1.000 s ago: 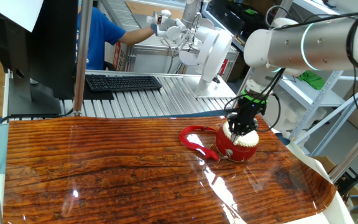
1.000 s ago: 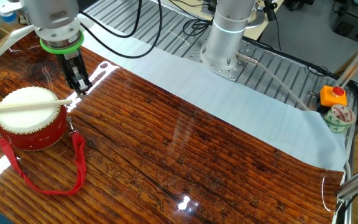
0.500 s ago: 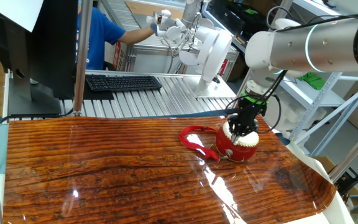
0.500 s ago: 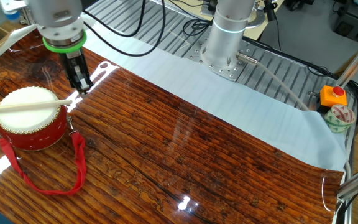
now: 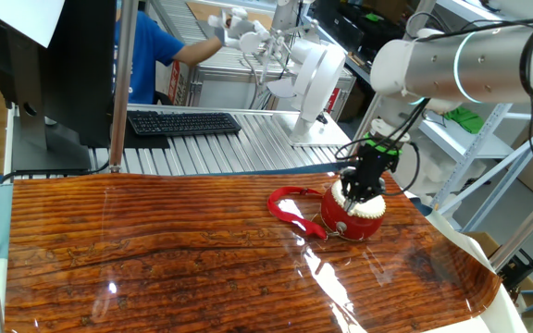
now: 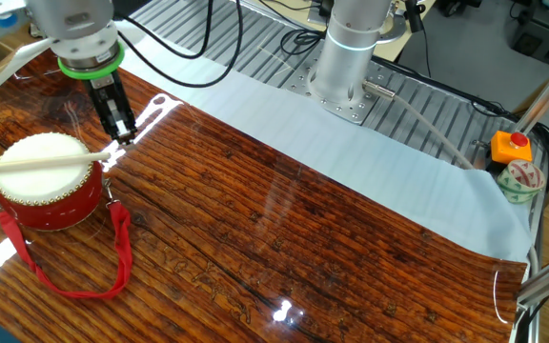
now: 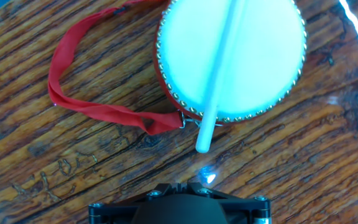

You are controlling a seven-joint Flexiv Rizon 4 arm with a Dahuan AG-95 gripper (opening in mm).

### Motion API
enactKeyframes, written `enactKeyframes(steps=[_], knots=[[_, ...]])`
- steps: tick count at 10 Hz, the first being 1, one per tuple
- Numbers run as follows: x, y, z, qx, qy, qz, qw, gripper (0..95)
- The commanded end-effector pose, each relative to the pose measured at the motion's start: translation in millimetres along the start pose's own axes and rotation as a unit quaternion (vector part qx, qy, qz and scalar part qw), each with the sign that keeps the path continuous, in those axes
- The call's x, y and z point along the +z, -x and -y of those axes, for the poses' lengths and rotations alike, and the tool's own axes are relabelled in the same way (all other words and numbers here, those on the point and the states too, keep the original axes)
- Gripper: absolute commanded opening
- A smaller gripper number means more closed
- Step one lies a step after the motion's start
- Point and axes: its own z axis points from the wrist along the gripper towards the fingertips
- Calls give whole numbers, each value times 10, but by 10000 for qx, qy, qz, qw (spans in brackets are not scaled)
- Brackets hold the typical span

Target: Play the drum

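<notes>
Tabletop (image 6: 284, 229) of glossy, dark wood grain fills most of each fixed view, backed by a pale sheet (image 6: 351, 157) and ribbed metal rails where the arm's base (image 6: 346, 57) is bolted; shelving, a keyboard (image 5: 183, 122) and a person in blue (image 5: 146, 51) sit behind.

The drum (image 6: 48, 181) stands upright near one end of the table, its red ribbon strap (image 6: 74, 267) trailing loose across the wood. A pale drumstick (image 6: 38, 162) lies flat across the cream head, one end overhanging the rim, probably left there within reach.

Just beside the drum, the gripper (image 6: 120, 129) points straight down at bare wood, fingers pressed together and holding nothing. It seems poised to tap or nudge the stick's overhanging end.
</notes>
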Motion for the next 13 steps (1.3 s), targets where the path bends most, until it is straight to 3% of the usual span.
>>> enactKeyframes(steps=[1, 4, 5, 7, 9, 10, 13], knots=[[-4, -2, 1, 205, -88, -2, 9998, 0], [-4, -2, 1, 303, 61, 270, 9992, 0], [37, -72, 22, 332, 61, 365, 9988, 0], [89, -77, 33, 343, 64, 382, 9987, 0], [107, -25, 27, 317, 157, 527, 9980, 0], [114, -3, 26, 328, 66, 639, 9974, 0], [168, 149, 28, 334, -31, 710, 9969, 0]])
